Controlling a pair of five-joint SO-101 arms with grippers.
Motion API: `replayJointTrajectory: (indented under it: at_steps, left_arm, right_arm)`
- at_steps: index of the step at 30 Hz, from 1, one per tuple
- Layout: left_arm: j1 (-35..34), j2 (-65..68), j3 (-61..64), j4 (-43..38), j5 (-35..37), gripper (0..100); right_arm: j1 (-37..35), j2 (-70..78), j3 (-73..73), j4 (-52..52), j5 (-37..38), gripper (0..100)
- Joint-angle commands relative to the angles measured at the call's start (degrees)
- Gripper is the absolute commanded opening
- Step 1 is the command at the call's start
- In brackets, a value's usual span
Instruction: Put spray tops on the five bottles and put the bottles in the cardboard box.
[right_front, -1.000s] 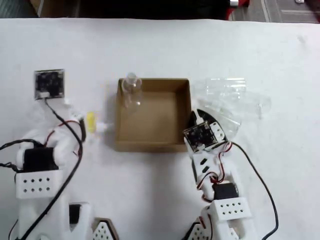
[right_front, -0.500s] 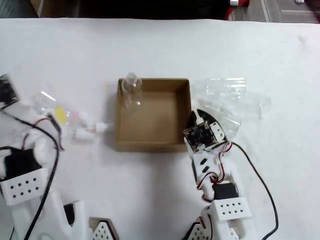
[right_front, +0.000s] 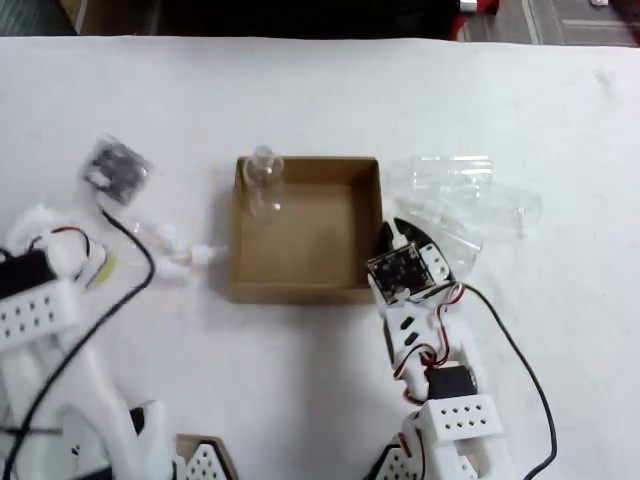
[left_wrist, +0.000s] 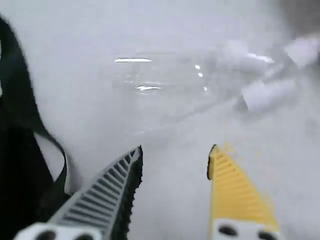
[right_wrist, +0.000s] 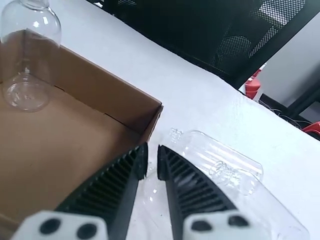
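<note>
The cardboard box sits mid-table, and one clear bottle stands upright in its back left corner, also seen as the bottle in the right wrist view. Several clear bottles lie on their sides to the right of the box. My right gripper is shut on nothing, hanging over the box's right wall, beside those lying bottles. My left gripper is open over the white table, with a lying clear bottle just ahead. White spray tops lie beyond that bottle.
White spray tops lie just left of the box. The left arm with its cable covers the table's left side. The right arm's body stands at the front edge. Bare white table stretches behind the box.
The left arm swung away to the left from beside the box, then back partway, its wrist now turned. The right arm, box and bottles on the right have not moved.
</note>
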Motion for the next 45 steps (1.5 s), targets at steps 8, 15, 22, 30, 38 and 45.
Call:
replayJointTrajectory:
  at_steps: [8, 15, 22, 30, 38, 45]
  left_arm:
    - [7.25, 14.55, -6.68, -23.65, -16.97, 20]
    - [7.52, 21.05, -5.45, -29.45, -22.07, 20]
    - [8.92, 25.27, -14.95, -13.27, -22.68, 20]
    - [8.92, 35.12, -29.27, 8.0, -41.67, 20]
    - [9.19, 42.95, -35.34, 9.85, -43.78, 20]
    - [10.68, 45.58, -35.69, 9.85, -50.2, 20]
  right_arm:
    - [0.31, 0.4, 0.53, -1.1, 0.62, 2.5]
    - [0.31, 0.4, 0.53, -1.1, 0.62, 2.5]
    - [0.31, 0.4, 0.53, -1.1, 0.62, 2.5]
    - [0.22, 0.4, 0.53, -0.92, 0.62, 2.5]
    - [0.04, 0.4, 0.53, -0.22, 0.62, 2.5]
    - [-0.04, 0.4, 0.53, -0.31, 0.62, 2.5]
